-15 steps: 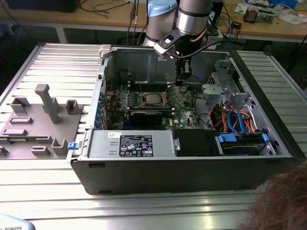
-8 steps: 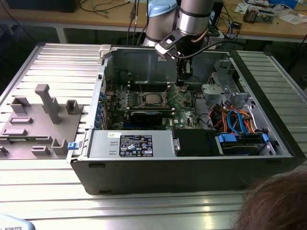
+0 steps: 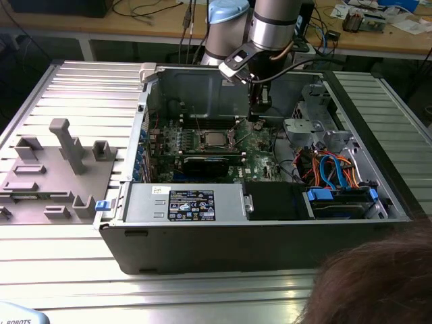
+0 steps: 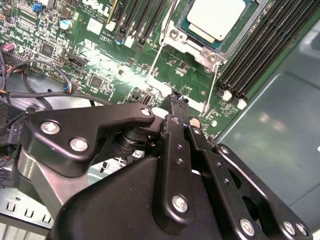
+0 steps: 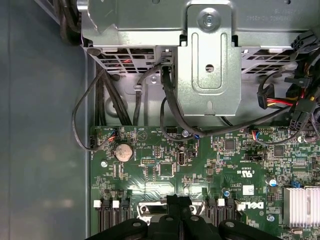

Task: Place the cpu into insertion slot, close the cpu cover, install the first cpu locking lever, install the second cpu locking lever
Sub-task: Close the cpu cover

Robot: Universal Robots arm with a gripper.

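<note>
The gripper (image 3: 255,116) is seen inside an open computer case (image 3: 202,233), which is set on a ribbed metal table (image 3: 88,88). In the exterior view it is hung above the green circuit board (image 3: 256,152), just to the exterior view's right of the cpu (image 3: 214,138). In both wrist views the black fingers (image 4: 175,150) are pressed together in a narrow stance, and nothing is seen held between them.

In the second wrist view the cpu (image 4: 215,17) is shown with its silver-grey top up, seated in the insertion slot (image 4: 192,44). Whether the cpu cover is laid over it cannot be told. Two thin wire levers (image 4: 154,60) are run from the slot's corners toward the gripper (image 4: 178,100), and its tips are placed between their ends, near them; contact cannot be judged.

In the first wrist view the gripper (image 5: 178,202) is held over the board, near a silvery drive cage (image 5: 210,55) and a bundle of black cables (image 5: 115,105).

A grey moulded fixture (image 3: 54,169) is set on the table, right beside the case.
</note>
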